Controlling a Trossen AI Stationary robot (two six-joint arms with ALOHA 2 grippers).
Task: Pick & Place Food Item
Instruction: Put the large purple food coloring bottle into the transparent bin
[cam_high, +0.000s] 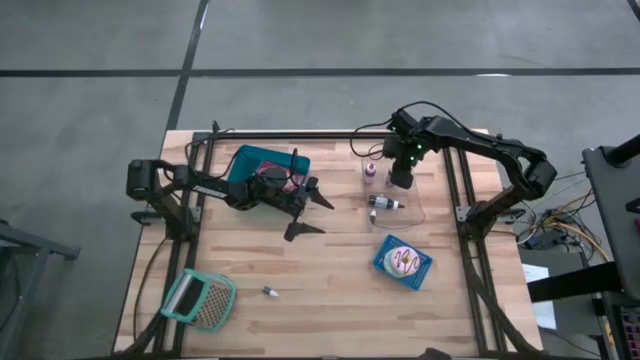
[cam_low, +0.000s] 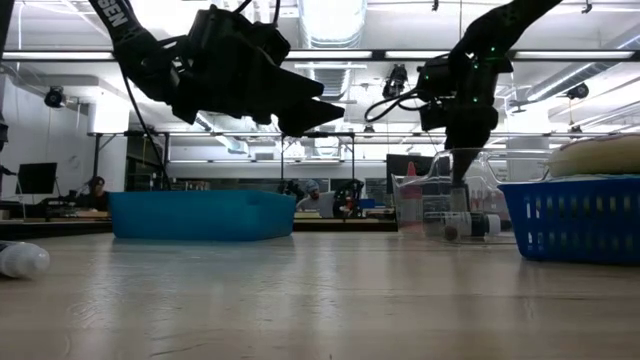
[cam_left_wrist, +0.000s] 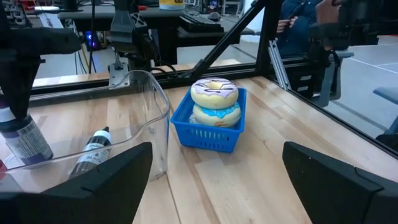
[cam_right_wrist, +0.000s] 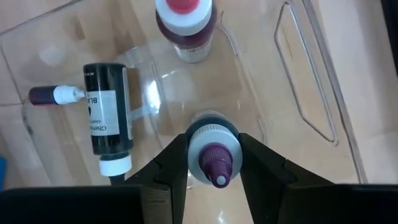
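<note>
My right gripper (cam_right_wrist: 213, 163) points down over the clear tray (cam_right_wrist: 311, 74) at the table's far right and is shut on a small bottle with a purple cap (cam_right_wrist: 213, 155). In the tray a dark bottle (cam_right_wrist: 107, 118) lies on its side and a red-capped bottle (cam_right_wrist: 184, 22) stands upright. My left gripper (cam_high: 312, 210) hangs open above the table beside the teal bin (cam_high: 262, 165), with nothing between its fingers. A blue basket with two stacked donuts (cam_left_wrist: 214, 102) sits at the near right. My right gripper pinches the bottle's shoulder (cam_right_wrist: 198, 135), just below the purple cap, between its two fingers (cam_right_wrist: 171, 165). The fingers come from above, pointing down. The bottle stands upright, cap up, inside the tray's outline; whether its bottom rests on the tray floor cannot be seen.
A green and white grater-like item (cam_high: 200, 300) and a small loose bottle (cam_high: 269, 292) lie near the front left. Black frame rails (cam_high: 452, 190) run along the table's sides and far edge. Bare wood lies between the basket (cam_high: 403, 262) and the teal bin.
</note>
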